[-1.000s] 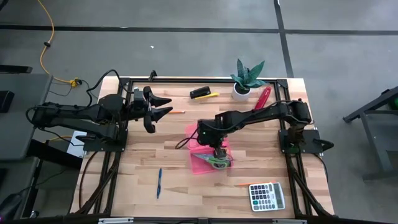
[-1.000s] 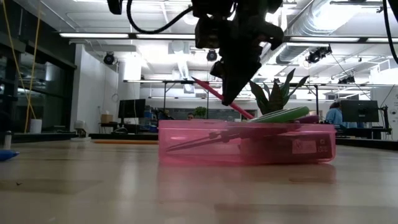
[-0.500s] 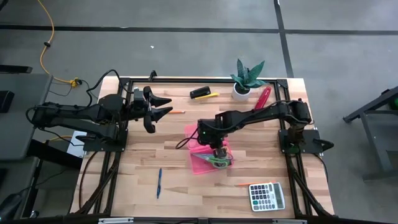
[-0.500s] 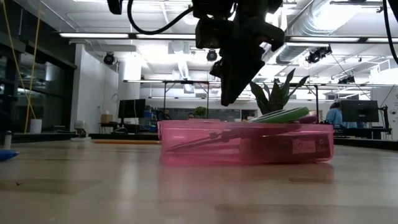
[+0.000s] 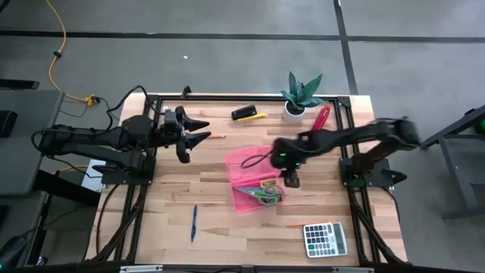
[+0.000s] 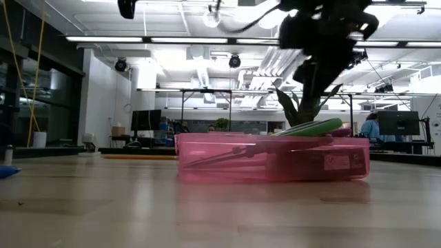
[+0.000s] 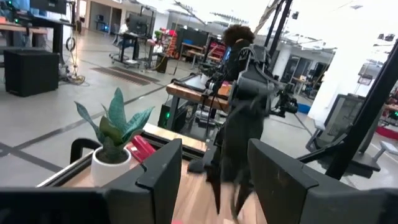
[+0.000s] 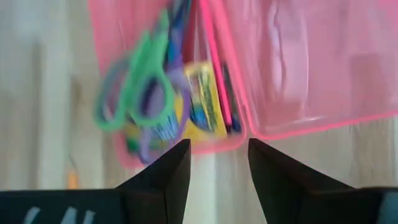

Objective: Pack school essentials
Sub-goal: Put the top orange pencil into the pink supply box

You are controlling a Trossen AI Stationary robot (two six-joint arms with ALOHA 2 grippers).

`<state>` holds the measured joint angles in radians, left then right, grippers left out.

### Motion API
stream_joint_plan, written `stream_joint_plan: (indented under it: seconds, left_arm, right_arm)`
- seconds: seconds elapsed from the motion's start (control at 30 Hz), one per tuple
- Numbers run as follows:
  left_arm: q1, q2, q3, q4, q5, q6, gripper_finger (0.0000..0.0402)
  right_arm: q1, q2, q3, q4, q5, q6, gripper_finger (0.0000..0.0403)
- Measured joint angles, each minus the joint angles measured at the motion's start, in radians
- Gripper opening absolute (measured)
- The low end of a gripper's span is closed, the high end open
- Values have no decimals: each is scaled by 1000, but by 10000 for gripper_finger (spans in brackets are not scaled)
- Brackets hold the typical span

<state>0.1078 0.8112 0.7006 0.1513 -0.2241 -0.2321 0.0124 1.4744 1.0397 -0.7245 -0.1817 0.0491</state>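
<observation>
I am working the right hand (image 5: 292,180) above the wooden worktop (image 5: 212,212), just beside the translucent pink plastic tray (image 5: 244,161), and its two dark fingers (image 8: 163,174) are spread with nothing between them. Inside the tray the green-handled scissors (image 8: 134,84) are lying over the purple-handled scissors (image 8: 148,138), with the small yellow-green crayon box (image 8: 204,102) beside them and thin pencils along the tray's middle wall; from the low view the green handles (image 6: 310,127) are riding up on the tray's rim. Loose pieces are waiting outside: the blue pen (image 5: 194,222) near the front left of the worktop, a thin orange pencil (image 5: 295,224) close to the grey pocket calculator (image 5: 324,239), and another short pencil (image 5: 216,136) near the left hand (image 5: 195,133), which is hanging with its fingers apart over the back left area. A potted green plant (image 5: 300,96), a red object (image 5: 320,118) and a dark item with yellow (image 5: 248,114) are sitting along the back edge. As I judge it, the step in hand is fetching the next loose piece, probably one toward the back right, where the hand is heading. To do it well I would be lining the fingers across the piece's length, lowering until they are almost brushing the wood, and pinching at its middle so it does not pivot.
</observation>
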Motion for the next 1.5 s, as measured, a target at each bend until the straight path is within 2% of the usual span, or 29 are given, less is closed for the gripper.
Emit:
stream_joint_plan:
  seconds: [0.13, 0.23, 0.37, 0.43, 0.57, 1.07, 1.1, 1.17, 1.23, 1.3, 1.4, 1.5]
  left_arm:
    - [0, 0, 0, -14, 0, -1, 172]
    - [0, 0, 0, -17, 3, 0, 172]
    - [0, 0, 0, -17, 4, 46, 172]
    - [0, 0, 0, -20, 4, 82, 172]
    - [0, 0, 0, -21, 4, 113, 172]
    - [0, 0, 0, -29, 9, 111, 172]
    - [0, 0, 0, -29, 0, 94, 172]
    - [0, 3, 1, -37, -85, 11, 172]
    - [17, 33, 30, -120, -180, -45, 172]
    - [64, 76, 88, -281, -209, -51, 172]
    - [180, 172, 209, -532, -156, -79, 172]
    - [327, 293, 298, -756, -29, -69, 172]
  right_arm:
    - [1, -223, -187, 302, 26, 194, 153]
    - [1, -343, -274, 560, 98, 264, 153]
    - [0, -438, -349, 862, 162, 217, 153]
    - [0, -466, -365, 931, 164, 151, 153]
    - [0, -491, -366, 958, 164, 53, 153]
    - [0, -487, -366, 984, 164, 55, 153]
    - [0, -487, -366, 984, 164, 55, 153]
    - [0, -487, -366, 984, 164, 56, 153]
    - [0, -487, -366, 984, 164, 63, 153]
    - [1, -486, -366, 984, 178, 75, 153]
    - [0, -486, -366, 983, 194, 83, 153]
    - [0, -486, -366, 980, 198, 87, 153]
